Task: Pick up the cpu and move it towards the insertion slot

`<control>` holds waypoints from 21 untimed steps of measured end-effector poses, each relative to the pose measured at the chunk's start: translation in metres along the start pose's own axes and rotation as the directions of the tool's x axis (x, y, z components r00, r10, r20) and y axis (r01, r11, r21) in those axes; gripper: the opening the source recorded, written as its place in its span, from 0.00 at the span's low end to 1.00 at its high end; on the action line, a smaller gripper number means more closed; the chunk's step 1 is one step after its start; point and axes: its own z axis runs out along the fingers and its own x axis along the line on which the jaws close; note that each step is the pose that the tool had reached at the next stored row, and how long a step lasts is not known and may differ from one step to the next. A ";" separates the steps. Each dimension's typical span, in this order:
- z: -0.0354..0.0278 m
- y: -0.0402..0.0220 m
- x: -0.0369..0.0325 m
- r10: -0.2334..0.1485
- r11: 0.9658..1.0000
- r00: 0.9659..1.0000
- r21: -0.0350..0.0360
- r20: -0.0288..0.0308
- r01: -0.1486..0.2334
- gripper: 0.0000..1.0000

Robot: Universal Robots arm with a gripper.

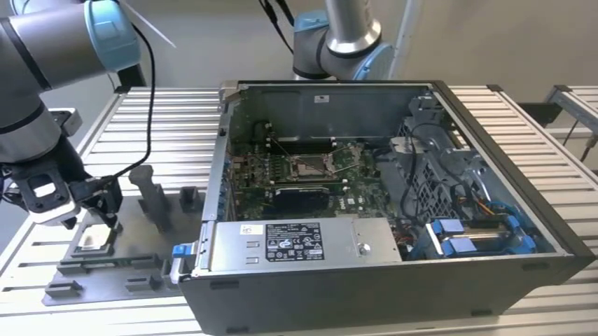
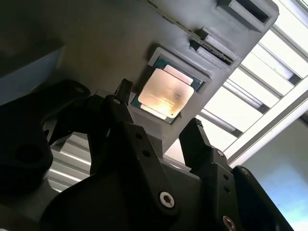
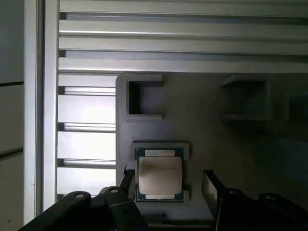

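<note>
Gripper (image 2: 160, 107) is spread open w/ nothing held, one finger (image 3: 210, 185) either side of the cpu (image 3: 160, 174). The chip sits flat in its pocket in the grey fixture (image 3: 211, 139), well apart from the insertion slot (image 1: 309, 165) inside the pc case (image 1: 523, 210). IMO I'd keep the fingers centred on opposite edges, go down square, and close gently so the chip doesn't tilt or jam in the pocket.

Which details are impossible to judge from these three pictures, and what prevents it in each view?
1. Exterior view: the insertion slot is too small to show its contacts.
2. Exterior view: the end effector hangs close over the cpu; whether they touch cannot be judged.
3. First wrist view: the picture edge cuts off the end effector behind its open fingers.
</note>
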 end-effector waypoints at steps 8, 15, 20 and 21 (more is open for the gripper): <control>0.0069 -0.0026 0.0046 -0.010 1.000 1.000 0.000 0.000 0.010 1.00; 0.0156 -0.0029 0.0061 -0.017 1.000 1.000 0.000 -0.001 0.017 1.00; 0.0217 -0.0031 0.0062 -0.025 1.000 1.000 0.000 -0.001 0.025 1.00; 0.0224 -0.0032 0.0062 -0.025 1.000 1.000 0.000 -0.001 0.025 1.00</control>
